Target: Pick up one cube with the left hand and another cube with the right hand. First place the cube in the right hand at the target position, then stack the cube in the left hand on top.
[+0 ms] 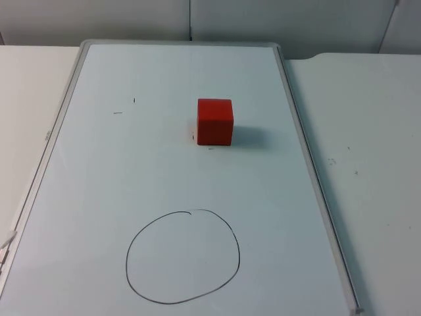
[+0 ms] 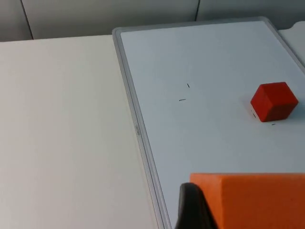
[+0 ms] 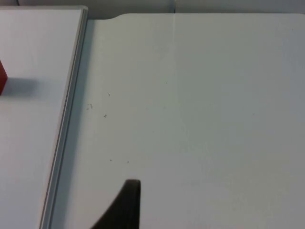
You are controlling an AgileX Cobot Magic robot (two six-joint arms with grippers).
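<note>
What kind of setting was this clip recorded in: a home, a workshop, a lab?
Most likely a lab or test bench. A framed whiteboard lies flat on a plain white table, with a hand-drawn circle as a target and a red cube as the prop. A grey partition wall closes off the back.

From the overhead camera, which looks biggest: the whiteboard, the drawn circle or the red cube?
Largest to smallest:
1. whiteboard
2. drawn circle
3. red cube
The cube lies farther from the camera, but the circle is plainly wider.

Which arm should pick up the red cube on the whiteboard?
Right. The left gripper seems to hold an orange cube already; the right gripper hangs over the table beside the whiteboard, near the red cube.
</note>
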